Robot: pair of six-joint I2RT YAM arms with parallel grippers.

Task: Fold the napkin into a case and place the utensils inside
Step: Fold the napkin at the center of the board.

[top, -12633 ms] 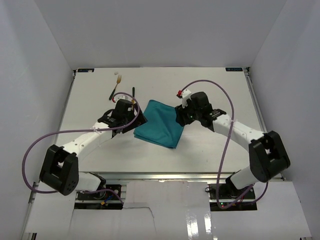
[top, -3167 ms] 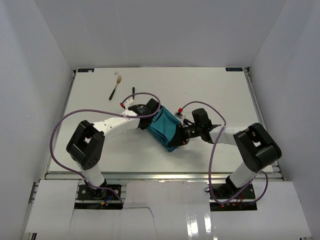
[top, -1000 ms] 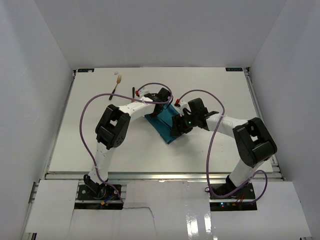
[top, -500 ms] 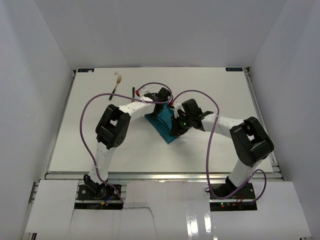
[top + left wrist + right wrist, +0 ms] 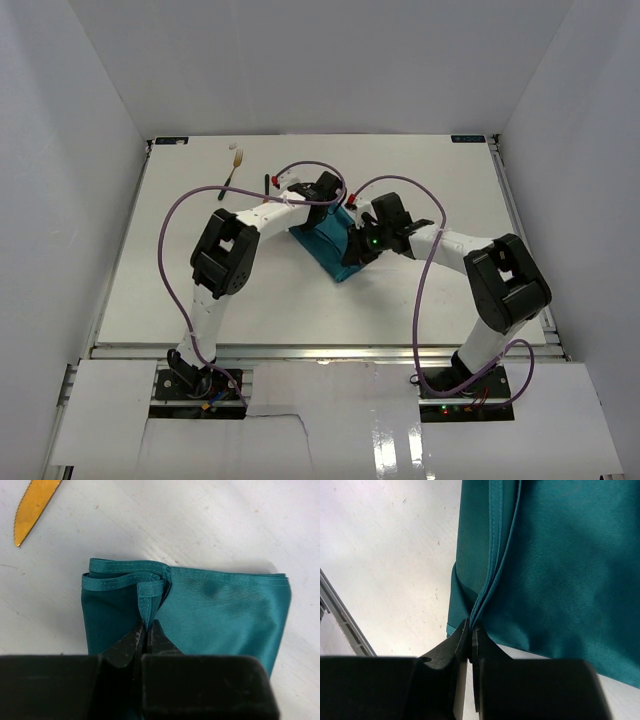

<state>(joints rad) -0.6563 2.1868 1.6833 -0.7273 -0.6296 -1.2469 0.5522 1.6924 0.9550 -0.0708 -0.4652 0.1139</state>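
The right end effector (image 5: 471, 628) has just clamped onto an edge of the napkin (image 5: 560, 570), while the left end effector (image 5: 145, 630) narrowly pinches a hem fold at its far end, readying the next fold.

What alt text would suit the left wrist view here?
The left pincer pinches a hem of the teal napkin, which lies folded on the white table. The tip of a golden, serrated knife shows at upper left.

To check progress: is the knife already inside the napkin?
No, the knife lies bare on the table, apart from the folded napkin.
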